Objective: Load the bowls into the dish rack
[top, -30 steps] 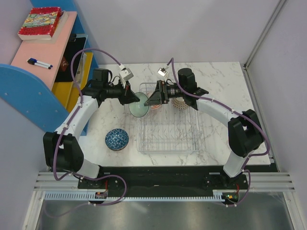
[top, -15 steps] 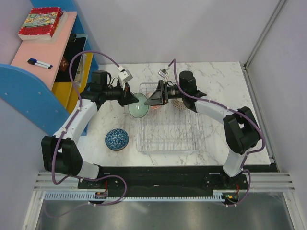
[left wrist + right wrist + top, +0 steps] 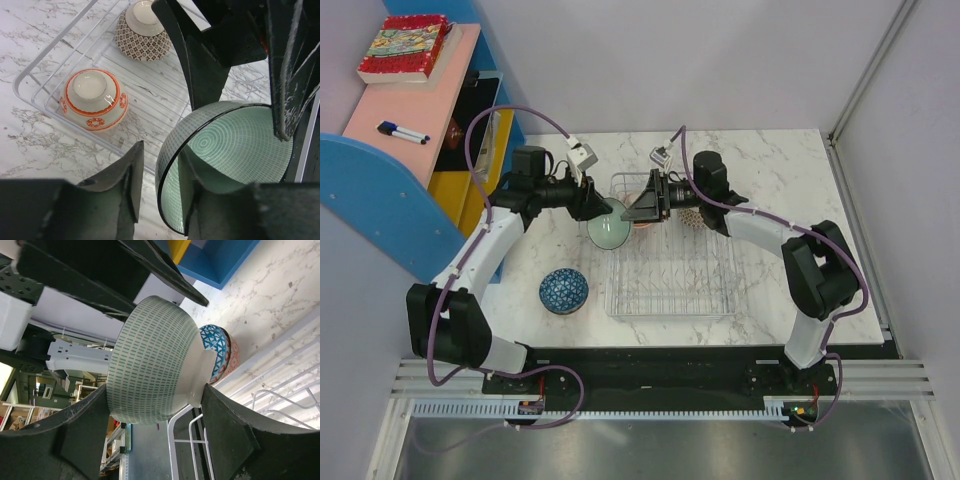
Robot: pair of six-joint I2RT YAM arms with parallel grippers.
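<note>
A green bowl [image 3: 608, 232] hangs on its side over the dish rack's [image 3: 670, 285] far left corner. My right gripper [image 3: 642, 210] is shut on the bowl, one finger on its rim and the other on its foot [image 3: 150, 365]. My left gripper [image 3: 592, 207] is open: one finger sits inside the bowl [image 3: 235, 145], the other stands off its outer wall. An orange-ringed bowl [image 3: 92, 97] and a brown-patterned bowl [image 3: 142, 32] lie upside down in the rack [image 3: 30, 92]. A blue bowl [image 3: 563, 291] stands on the table left of the rack.
A pink shelf [image 3: 410, 110] with a book [image 3: 405, 47] and a marker [image 3: 402, 132] stands at the far left, above a blue and yellow unit [image 3: 470, 170]. Walls close in the marble table [image 3: 780, 180] at the back and right.
My left jaws have opened off the green bowl's rim. My right jaws have closed in on the bowl. Both arms have hardly shifted.
</note>
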